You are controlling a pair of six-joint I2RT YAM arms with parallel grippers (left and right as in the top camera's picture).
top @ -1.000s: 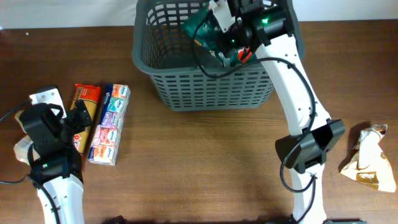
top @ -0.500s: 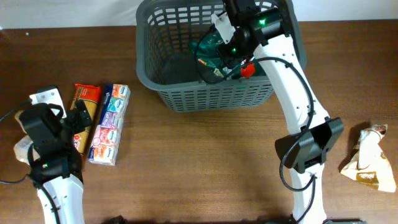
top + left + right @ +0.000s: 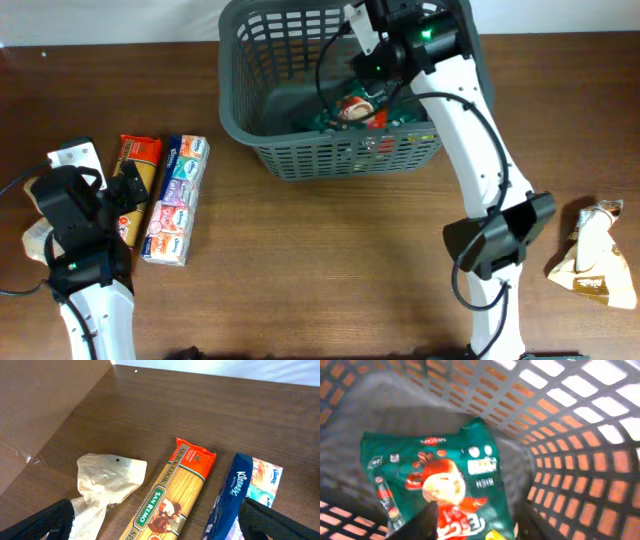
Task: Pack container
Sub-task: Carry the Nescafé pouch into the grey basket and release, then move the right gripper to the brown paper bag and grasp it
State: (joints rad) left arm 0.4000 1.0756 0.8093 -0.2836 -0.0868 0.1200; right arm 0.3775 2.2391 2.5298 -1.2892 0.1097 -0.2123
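The dark grey slotted container point(image 3: 320, 155) stands at the back of the table. A green and red coffee packet point(image 3: 352, 110) lies on its floor. My right gripper point(image 3: 372, 58) hovers over the container well above the packet, open and empty. In the right wrist view the packet point(image 3: 440, 475) lies flat below my open fingers point(image 3: 475, 527), with the lattice wall point(image 3: 570, 435) around it. My left gripper point(image 3: 115, 205) is open at the left, high over a spaghetti packet point(image 3: 175, 495), with its fingers point(image 3: 160, 530) on either side.
Beside the spaghetti point(image 3: 135, 185) lies a blue Kleenex tissue pack point(image 3: 178, 200), also in the left wrist view point(image 3: 240, 490). A crumpled white paper bag point(image 3: 105, 480) lies left of the spaghetti. A brown paper bag point(image 3: 590, 250) lies at the far right.
My right gripper let go of the green packet over the container, and it fell to the container's floor. The packet now lies flat. The left arm has not moved.
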